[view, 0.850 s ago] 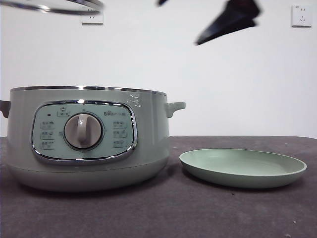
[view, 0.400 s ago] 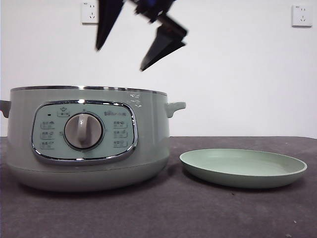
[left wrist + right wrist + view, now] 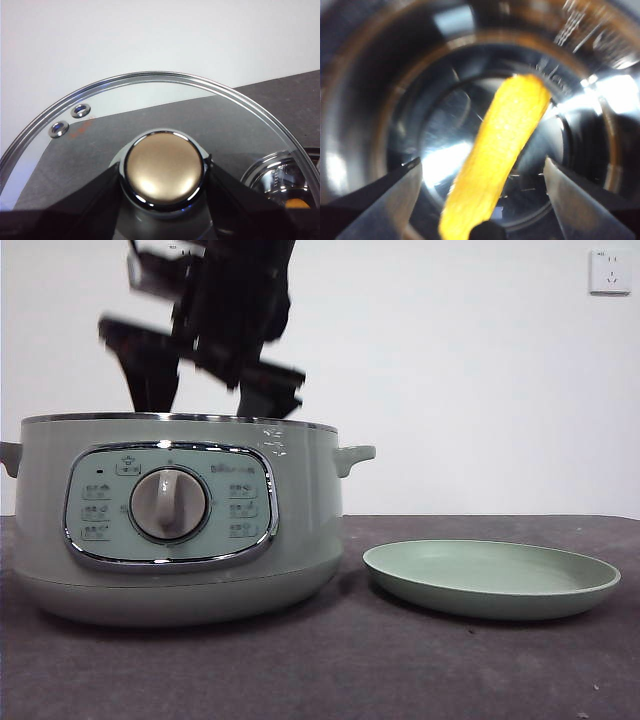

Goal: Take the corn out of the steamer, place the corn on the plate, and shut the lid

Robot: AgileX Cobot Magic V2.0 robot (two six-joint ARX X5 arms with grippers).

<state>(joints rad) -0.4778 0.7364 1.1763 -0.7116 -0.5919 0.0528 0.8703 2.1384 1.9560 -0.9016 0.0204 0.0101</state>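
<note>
While half a second ago my right claw (image 3: 205,395) hung spread above the steamer (image 3: 180,520), it has now dropped so that its black tips dip behind the chrome rim. Its jaws stand released, wide apart on either side of the corn (image 3: 495,155), touching nothing. The corn lies on the steamer's shiny metal floor, a stubby yellow-orange cob, blurred in the right wrist view, set slantwise between my jaws. My left claw (image 3: 163,175) is clenched on the brassy knob of the lid (image 3: 100,100), the chrome-rimmed glass held aloft, away from the steamer. On the dark table (image 3: 330,670), just beside the steamer, the pale green plate (image 3: 490,580) sits unmoved and bare.
</note>
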